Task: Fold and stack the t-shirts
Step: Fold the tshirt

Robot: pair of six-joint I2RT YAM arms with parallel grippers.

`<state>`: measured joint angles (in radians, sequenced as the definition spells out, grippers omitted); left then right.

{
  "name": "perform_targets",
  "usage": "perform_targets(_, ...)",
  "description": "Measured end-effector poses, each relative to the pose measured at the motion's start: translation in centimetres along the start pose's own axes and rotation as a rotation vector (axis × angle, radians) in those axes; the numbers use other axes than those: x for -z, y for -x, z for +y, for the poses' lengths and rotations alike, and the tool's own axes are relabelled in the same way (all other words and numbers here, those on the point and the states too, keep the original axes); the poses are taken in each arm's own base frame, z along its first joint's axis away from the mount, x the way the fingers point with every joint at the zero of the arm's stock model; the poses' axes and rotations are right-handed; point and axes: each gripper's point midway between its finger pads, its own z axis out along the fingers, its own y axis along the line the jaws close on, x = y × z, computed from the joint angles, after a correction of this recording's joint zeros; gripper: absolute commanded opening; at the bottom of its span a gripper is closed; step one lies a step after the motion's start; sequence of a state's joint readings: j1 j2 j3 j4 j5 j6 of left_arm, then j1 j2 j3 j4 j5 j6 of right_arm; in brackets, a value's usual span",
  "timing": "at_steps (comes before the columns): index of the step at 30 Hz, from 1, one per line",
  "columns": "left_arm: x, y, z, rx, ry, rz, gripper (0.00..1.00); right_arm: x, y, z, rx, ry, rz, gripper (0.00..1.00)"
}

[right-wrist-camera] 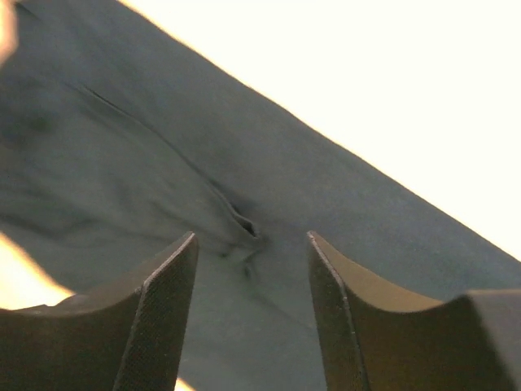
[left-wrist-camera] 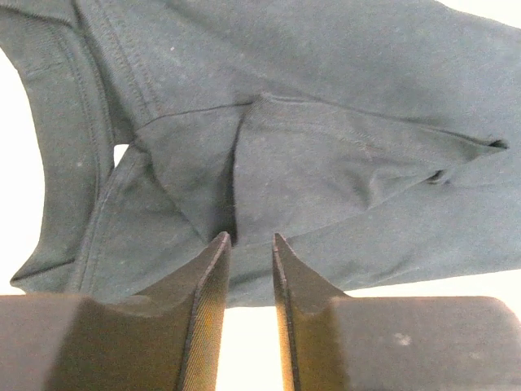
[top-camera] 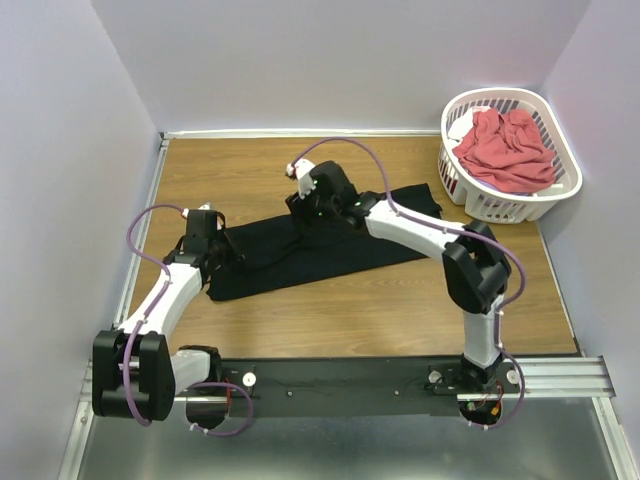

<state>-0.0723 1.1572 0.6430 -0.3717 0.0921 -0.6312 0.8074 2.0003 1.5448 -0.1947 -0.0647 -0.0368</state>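
The black t-shirt (top-camera: pixel 340 250) lies in a long folded band slanting across the wooden table. My left gripper (top-camera: pixel 230 247) sits low at its left end, by the collar. In the left wrist view the fingers (left-wrist-camera: pixel 251 240) stand a narrow gap apart with nothing between them, their tips at the edge of the cloth (left-wrist-camera: pixel 326 122). My right gripper (top-camera: pixel 303 207) hovers over the shirt's far edge near the middle. In the right wrist view it (right-wrist-camera: pixel 252 236) is wide open above a small crease in the cloth (right-wrist-camera: pixel 163 147). The coral-red t-shirt (top-camera: pixel 505 150) lies crumpled in the basket.
The white slotted laundry basket (top-camera: pixel 500 93) stands at the table's back right corner. Bare wood (top-camera: pixel 380 310) shows in front of the black shirt. White walls close in the table at the left, back and right.
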Motion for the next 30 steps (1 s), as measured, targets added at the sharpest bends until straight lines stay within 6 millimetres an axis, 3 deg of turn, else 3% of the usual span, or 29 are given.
perform_targets(3, -0.1, 0.2, -0.4, -0.003, -0.016, -0.007, 0.28, 1.8, 2.1, 0.1, -0.076, 0.056, -0.060, 0.53)
perform_targets(6, -0.7, 0.1, -0.7, -0.008, -0.024, 0.002, 0.25, 2.4, 2.4, 0.0, -0.130, 0.095, -0.079, 0.42)
perform_targets(11, -1.7, -0.4, -0.9, -0.019, -0.025, 0.028, 0.16, 2.0, -1.0, 1.1, -0.209, 0.232, -0.013, 0.21)
perform_targets(16, -2.7, -0.2, -1.0, -0.024, -0.025, 0.031, 0.10, 1.2, -2.5, 3.5, -0.246, 0.403, 0.024, 0.15)
perform_targets(20, -3.6, -0.4, -0.5, -0.020, -0.002, 0.038, 0.05, -0.3, -4.1, 4.2, -0.299, 0.486, 0.060, 0.15)
perform_targets(22, -4.0, -0.8, 0.1, -0.009, 0.015, 0.040, 0.05, -1.1, -4.8, 3.8, -0.340, 0.510, 0.070, 0.15)
perform_targets(26, -4.5, -2.1, 1.3, 0.015, 0.053, 0.056, 0.05, -2.5, -5.8, 1.1, -0.468, 0.518, 0.071, 0.15)
perform_targets(30, -4.6, -1.9, 1.4, 0.031, 0.056, 0.041, 0.05, -3.2, -5.8, -1.6, -0.579, 0.507, 0.053, 0.15)
